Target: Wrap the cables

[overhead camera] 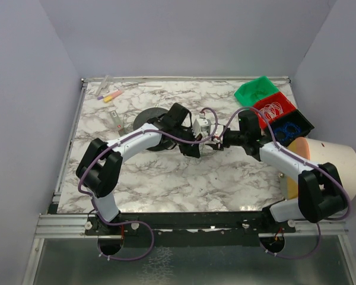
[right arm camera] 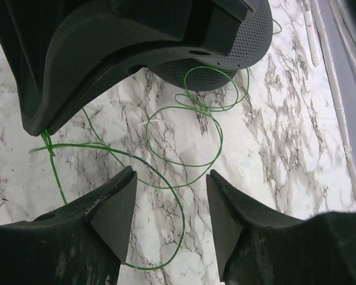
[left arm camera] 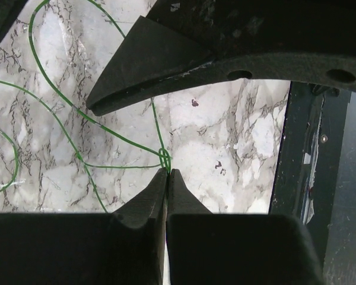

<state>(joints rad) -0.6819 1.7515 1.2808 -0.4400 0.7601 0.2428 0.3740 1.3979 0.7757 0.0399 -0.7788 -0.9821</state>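
Green wire part-wrapped: one twist pinched, the loops loose

The left gripper has its jaws pressed together on the green wire at a small twisted eye. The right gripper hangs with jaws spread over slack loops sprawled across the worktop towards the black spool. By my reading no tidy coil is formed yet, and gathering, tying off and binning remain. Whitish coils lie in the red bin.

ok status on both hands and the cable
Left hand shut on the green cable. Right hand open above its loose loops. Black spool close by the loops.
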